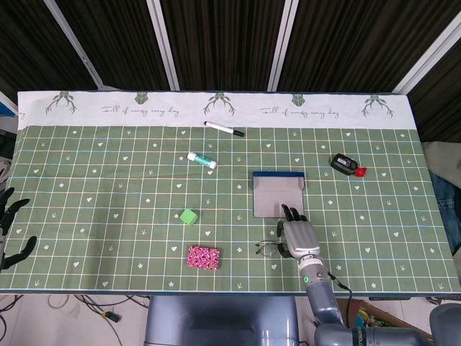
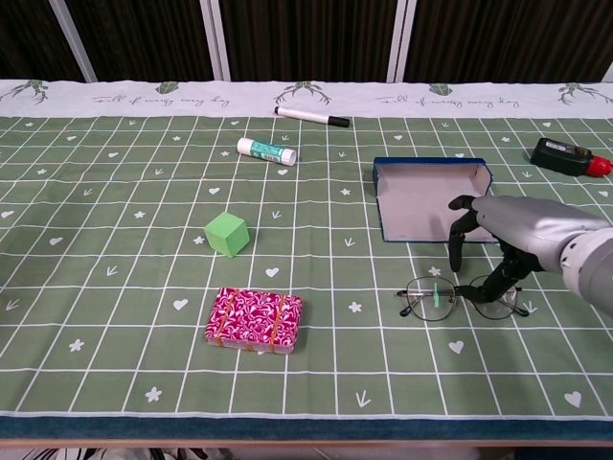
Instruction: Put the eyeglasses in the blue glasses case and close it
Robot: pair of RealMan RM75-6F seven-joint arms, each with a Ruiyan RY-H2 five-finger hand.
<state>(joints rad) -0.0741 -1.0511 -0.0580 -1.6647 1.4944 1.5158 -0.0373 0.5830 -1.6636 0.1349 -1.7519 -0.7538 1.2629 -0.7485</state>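
Observation:
The eyeglasses (image 2: 450, 298) (image 1: 266, 249) lie flat on the green cloth, just in front of the blue glasses case (image 2: 431, 164) (image 1: 278, 175). The case lies open, its pale inside facing up. My right hand (image 2: 517, 228) (image 1: 299, 236) hovers over the right half of the glasses, fingers apart and pointing down. Its thumb reaches down to the right lens rim, and the other fingers hang near the case's front edge. My left hand (image 1: 10, 227) sits at the far left table edge with its fingers spread, holding nothing.
A green cube (image 2: 227, 234) and a pink patterned box (image 2: 254, 320) sit left of the glasses. A glue stick (image 2: 267, 150) and a marker (image 2: 312, 117) lie further back. A black and red device (image 2: 572, 156) lies at the far right.

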